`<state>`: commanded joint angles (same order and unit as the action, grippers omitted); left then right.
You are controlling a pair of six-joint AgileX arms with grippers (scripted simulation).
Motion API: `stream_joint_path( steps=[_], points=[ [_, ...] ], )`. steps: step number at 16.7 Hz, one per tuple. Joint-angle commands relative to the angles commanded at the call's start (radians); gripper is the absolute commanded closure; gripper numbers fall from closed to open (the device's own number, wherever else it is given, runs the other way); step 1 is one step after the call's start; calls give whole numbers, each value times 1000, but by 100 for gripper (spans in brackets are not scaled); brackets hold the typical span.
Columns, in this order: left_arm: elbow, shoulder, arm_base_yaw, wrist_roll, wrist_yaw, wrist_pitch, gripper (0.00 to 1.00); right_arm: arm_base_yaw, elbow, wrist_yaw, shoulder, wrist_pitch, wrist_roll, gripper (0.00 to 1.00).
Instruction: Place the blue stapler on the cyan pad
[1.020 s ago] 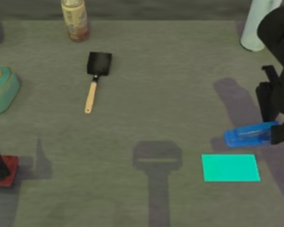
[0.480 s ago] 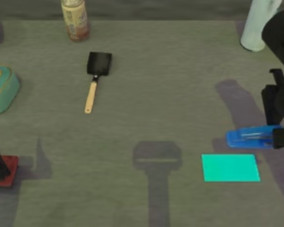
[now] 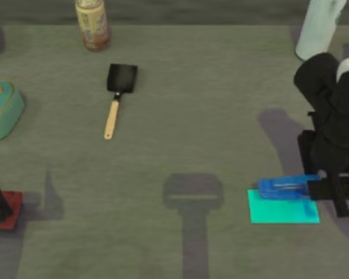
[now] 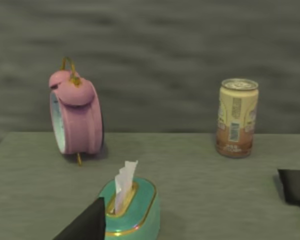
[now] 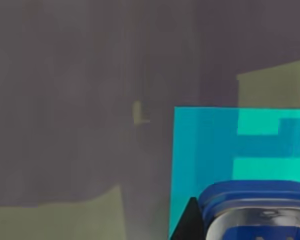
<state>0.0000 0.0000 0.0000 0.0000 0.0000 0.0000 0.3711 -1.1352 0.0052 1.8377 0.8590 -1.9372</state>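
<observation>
The right pincer (image 3: 318, 190) is seen clenched on the right end of the blue stapler (image 3: 284, 187), which is held lengthwise over the far edge of the cyan pad (image 3: 279, 213) at the bench's right side; whether stapler and pad touch cannot be told. The left pincer (image 4: 85, 225) is parked at the left edge, near a green tissue box (image 3: 3, 110), its state undeterminable.
</observation>
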Motion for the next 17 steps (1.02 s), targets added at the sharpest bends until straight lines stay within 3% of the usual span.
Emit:
stream_joint_path(
  steps=[7,17],
  points=[
    [0,0,0,0,0,0,0,18,60,-1,46,-92,-20,100],
    [0,0,0,0,0,0,0,18,60,-1,46,-92,-20,25]
  ],
)
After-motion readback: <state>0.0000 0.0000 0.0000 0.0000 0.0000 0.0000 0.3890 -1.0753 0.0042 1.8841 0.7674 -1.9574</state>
